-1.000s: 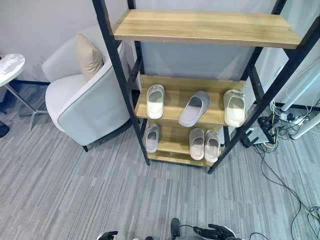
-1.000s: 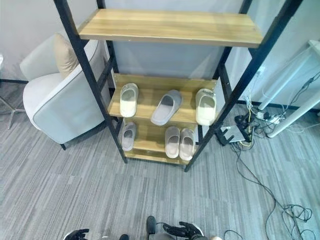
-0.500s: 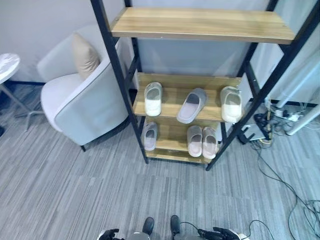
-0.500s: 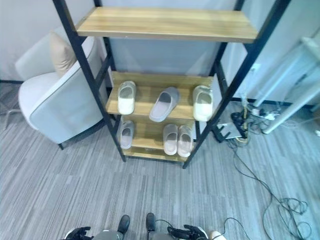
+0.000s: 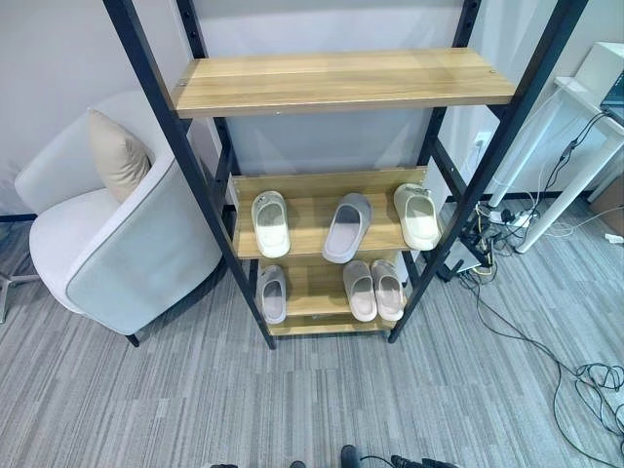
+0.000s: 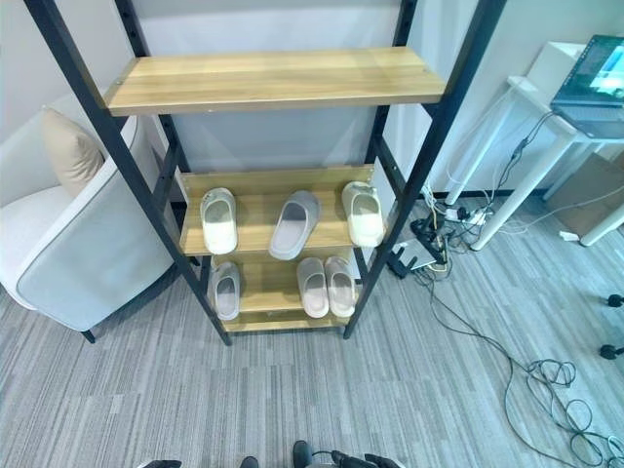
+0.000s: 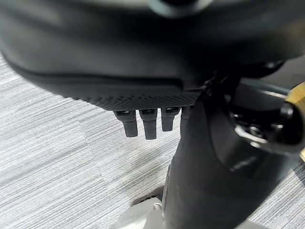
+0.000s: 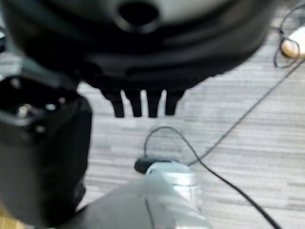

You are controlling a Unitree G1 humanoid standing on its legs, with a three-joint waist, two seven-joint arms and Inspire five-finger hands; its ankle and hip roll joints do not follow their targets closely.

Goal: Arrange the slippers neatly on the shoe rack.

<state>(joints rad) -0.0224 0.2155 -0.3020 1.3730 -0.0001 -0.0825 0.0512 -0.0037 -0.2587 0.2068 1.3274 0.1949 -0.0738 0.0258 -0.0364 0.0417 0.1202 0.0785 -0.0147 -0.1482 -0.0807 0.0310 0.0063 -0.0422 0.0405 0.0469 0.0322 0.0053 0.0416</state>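
The shoe rack has a black frame and wooden shelves. On its middle shelf lie a cream slipper at the left, a grey slipper turned askew in the middle, and a cream slipper at the right. The bottom shelf holds a single grey slipper at the left and a beige pair side by side. My left hand hangs over the carpet with straight fingers and holds nothing. My right hand hangs the same way, well short of the rack.
A pale armchair with a beige cushion stands close against the rack's left side. To the right are floor cables and a power strip, and a white desk bearing a laptop. Grey carpet lies before the rack.
The whole picture has shifted, so the camera moved: the rack now sits smaller and further left, with more of the desk showing. The slippers have not moved on their shelves.
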